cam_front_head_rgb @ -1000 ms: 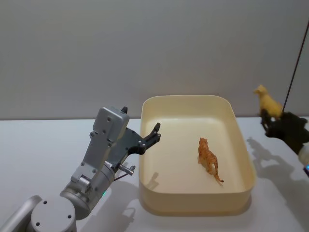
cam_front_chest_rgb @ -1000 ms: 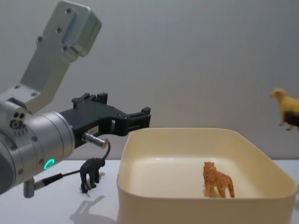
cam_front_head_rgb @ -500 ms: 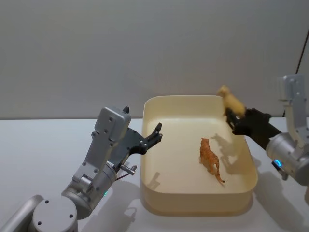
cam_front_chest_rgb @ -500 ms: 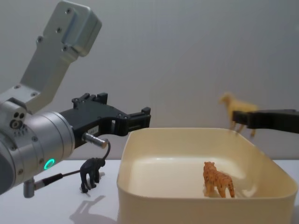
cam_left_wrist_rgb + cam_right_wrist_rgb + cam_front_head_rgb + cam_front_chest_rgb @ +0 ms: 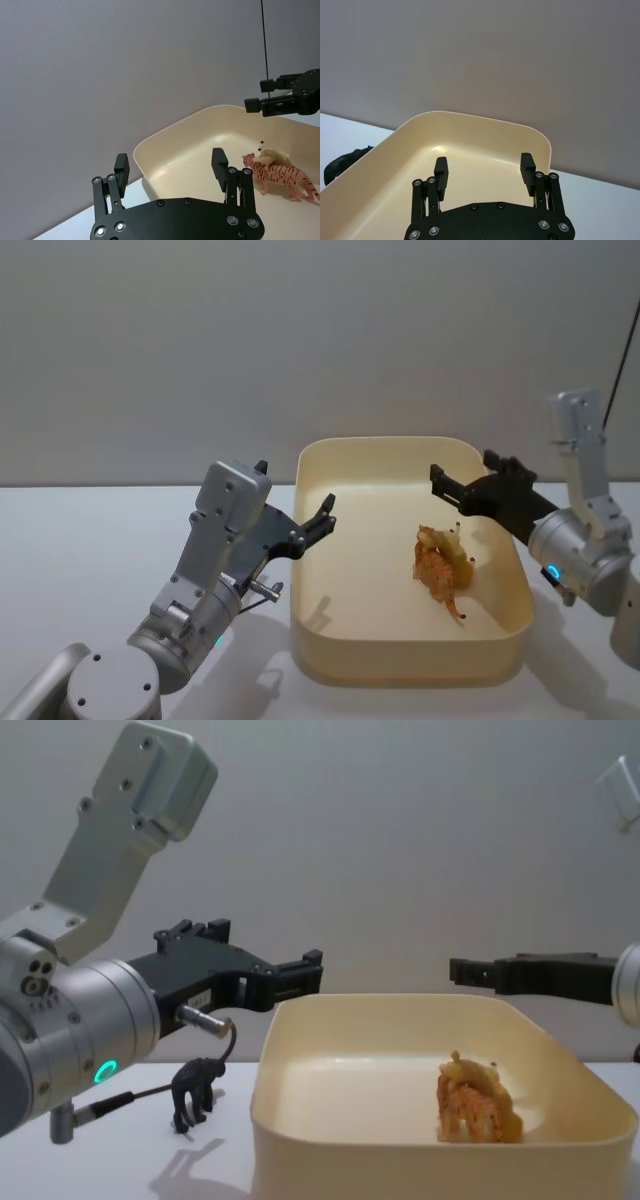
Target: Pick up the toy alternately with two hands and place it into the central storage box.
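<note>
The yellow toy (image 5: 457, 552) lies tipped on the floor of the storage box (image 5: 400, 665), leaning on an orange tiger (image 5: 436, 578) at about 3 o'clock of the box's middle. The right gripper (image 5: 462, 468) hangs above them over the 2 o'clock corner, fingers spread wide and holding nothing, so this placement looks done. The left gripper (image 5: 170, 159) hovers at the box's 9 o'clock rim, also wide and empty. A small black toy (image 5: 195, 1092) stands on the bench (image 5: 100, 540) just beside the box wall at 9 o'clock, under that arm's cable (image 5: 225, 1038)

Judging by the alternating rule, the left arm is due next. To do it well, the right gripper should rise straight up before swinging out toward 3 o'clock, keeping its fingers off the rim. The left should come down over the black toy with its fingers either side of the torso, not the thin legs, since it will likely tip at a nudge
</note>
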